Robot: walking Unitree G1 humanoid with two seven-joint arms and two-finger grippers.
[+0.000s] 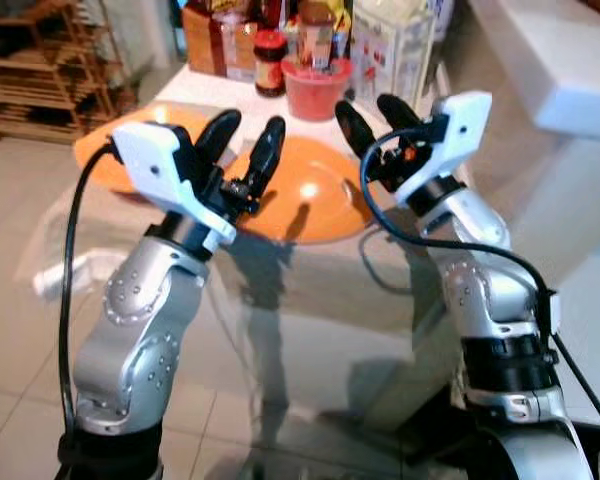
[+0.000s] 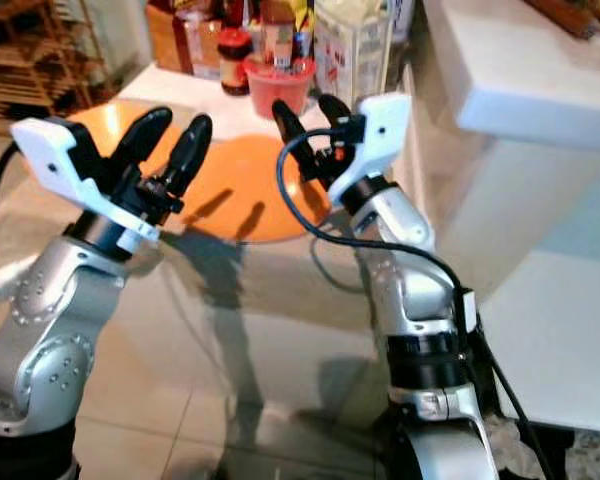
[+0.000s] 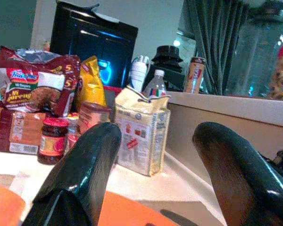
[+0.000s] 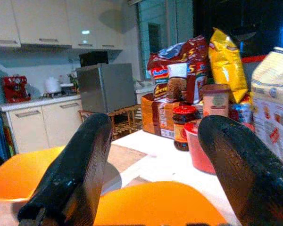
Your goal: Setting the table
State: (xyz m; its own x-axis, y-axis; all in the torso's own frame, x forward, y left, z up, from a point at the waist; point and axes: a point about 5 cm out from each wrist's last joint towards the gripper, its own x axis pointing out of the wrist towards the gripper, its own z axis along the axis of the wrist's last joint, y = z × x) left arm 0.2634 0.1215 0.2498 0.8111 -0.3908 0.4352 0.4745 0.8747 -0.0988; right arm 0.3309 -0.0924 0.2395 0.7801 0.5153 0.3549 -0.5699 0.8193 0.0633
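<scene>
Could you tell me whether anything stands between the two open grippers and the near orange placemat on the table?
Nothing visible does. The left gripper and right gripper both hover open above the near orange placemat, whose surface is bare. The red cup and jar stand beyond it.

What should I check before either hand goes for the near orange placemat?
1. Left hand open and empty: ok.
2. Right hand open and empty: ok.
3. Both hands raised above the near orange placemat, not touching it: ok.
4. Near placemat's surface bare: ok where visible.
5. Red bowl and red-lidded jar stand close behind the placemat, a sweep risk: not ok.
6. Second orange placemat overlaps the near one: cannot tell, the left hand covers the join.
</scene>
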